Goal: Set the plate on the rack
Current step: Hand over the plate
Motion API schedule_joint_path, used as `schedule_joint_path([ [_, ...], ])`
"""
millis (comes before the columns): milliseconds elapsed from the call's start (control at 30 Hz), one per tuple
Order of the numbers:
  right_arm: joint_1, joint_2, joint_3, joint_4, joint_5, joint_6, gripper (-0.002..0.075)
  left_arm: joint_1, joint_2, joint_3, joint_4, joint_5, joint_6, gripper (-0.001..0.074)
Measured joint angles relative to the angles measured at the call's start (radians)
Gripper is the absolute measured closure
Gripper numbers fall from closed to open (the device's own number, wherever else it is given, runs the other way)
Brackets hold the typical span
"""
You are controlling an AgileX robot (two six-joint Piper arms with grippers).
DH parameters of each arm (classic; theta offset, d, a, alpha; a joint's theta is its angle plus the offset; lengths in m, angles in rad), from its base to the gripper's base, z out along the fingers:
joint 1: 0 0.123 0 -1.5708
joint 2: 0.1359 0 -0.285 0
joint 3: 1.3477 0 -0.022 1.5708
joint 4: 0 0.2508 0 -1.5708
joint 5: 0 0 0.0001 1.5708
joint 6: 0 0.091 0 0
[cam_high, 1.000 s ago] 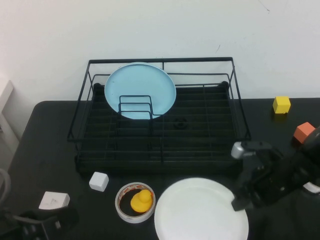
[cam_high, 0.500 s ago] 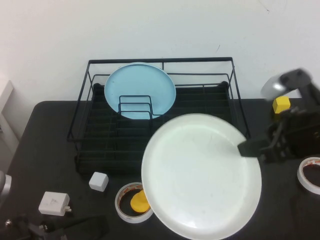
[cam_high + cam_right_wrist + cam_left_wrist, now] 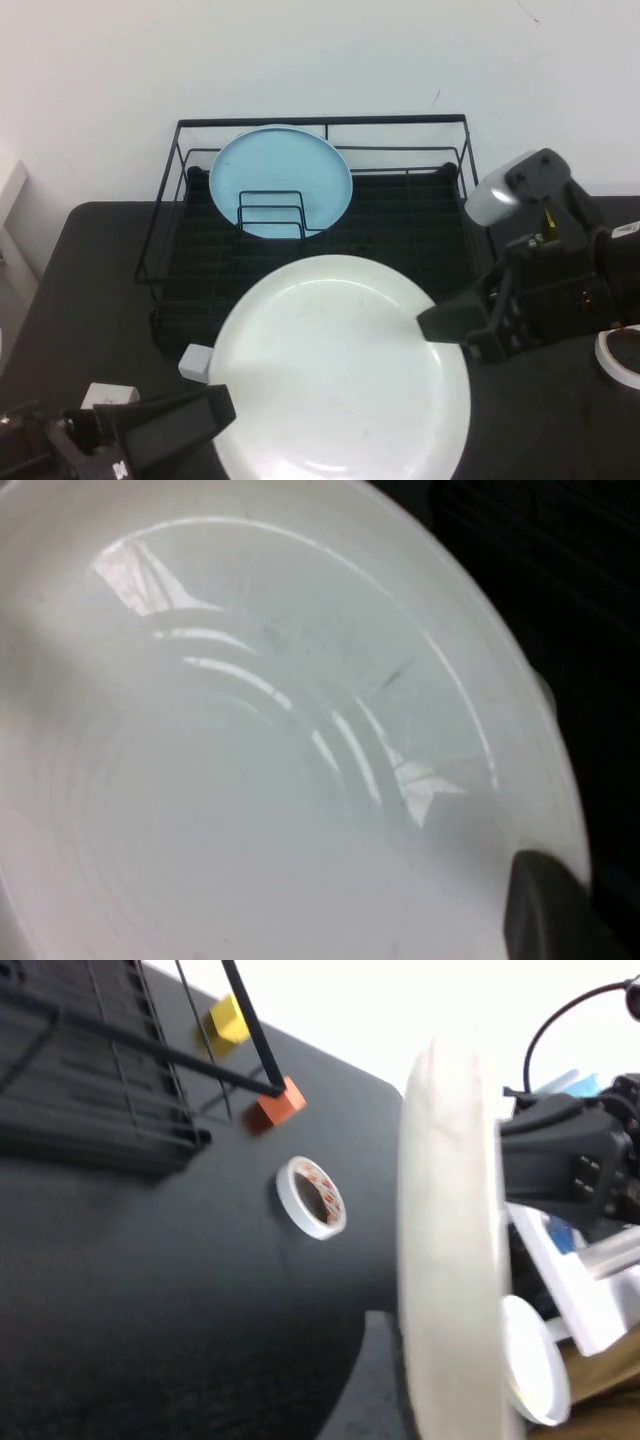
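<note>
The white plate hangs tilted in the air in front of the black wire rack. My right gripper is shut on the plate's right rim. In the right wrist view the plate fills the picture, with one dark finger on its rim. My left gripper is low at the front left, its tip at the plate's left edge. The left wrist view shows the plate edge-on. A light blue plate stands upright in the rack's back left.
A white cube and a white adapter lie at the front left. A tape roll lies at the right; it also shows in the left wrist view, near an orange cube and a yellow cube.
My right gripper has lifted the white plate off the table, tilted it and carried it left. My left arm has risen up to the plate's left edge. The plate now hides the duck.
</note>
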Motion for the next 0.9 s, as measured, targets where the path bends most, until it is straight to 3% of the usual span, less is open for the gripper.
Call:
schedule_joint_path([
  [100,0.011,0.000,0.000,0.030,0.002,-0.004,0.0714,0.000,0.000,0.000,-0.002,-0.023,0.057,0.0241],
  [300,0.011,0.001,0.002,0.099,0.057,-0.042,0.0714,0.000,0.000,0.000,0.033,-0.040,0.113,0.0485],
  [467,0.012,0.001,0.004,0.179,0.067,-0.118,0.0711,0.000,0.000,0.000,0.039,-0.051,0.116,0.0610],
  [767,0.002,0.001,0.006,0.267,0.113,-0.282,0.0696,0.006,0.000,0.000,0.080,-0.051,0.122,0.0645],
  [900,0.000,0.001,0.006,0.314,0.154,-0.324,0.0617,0.006,0.000,0.000,0.120,-0.073,0.144,0.0666],
])
